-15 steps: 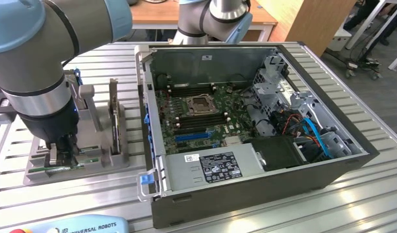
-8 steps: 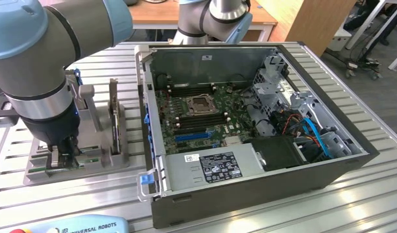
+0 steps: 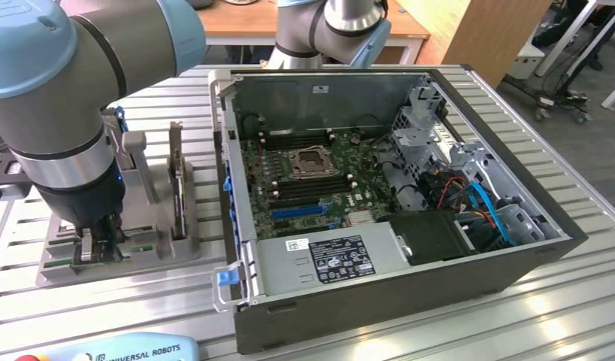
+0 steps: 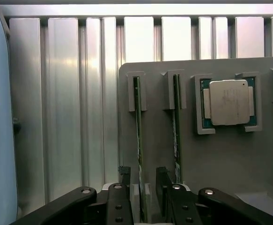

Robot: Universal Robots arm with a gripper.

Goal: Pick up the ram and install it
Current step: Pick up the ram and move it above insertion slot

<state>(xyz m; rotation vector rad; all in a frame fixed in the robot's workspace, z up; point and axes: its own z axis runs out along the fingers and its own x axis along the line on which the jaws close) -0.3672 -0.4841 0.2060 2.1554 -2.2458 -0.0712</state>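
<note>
Ram (image 4: 138, 140) stands on edge in the grey holder (image 4: 220, 159), between the spread fingers of my claw (image 4: 143, 172), unpinched. Just beside my claw stands a second stick (image 4: 176, 136); farther off, the silver processor (image 4: 228, 102). A pendant (image 3: 127, 350) reads "UNIVERSAL ROBOTS". The ribbed metal surface (image 3: 548, 301) carries an open computer case (image 3: 388, 304).

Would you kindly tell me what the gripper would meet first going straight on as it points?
Probably the ram, standing on edge between the open fingers of the gripper, then the gray holder; depth is unclear.
</note>
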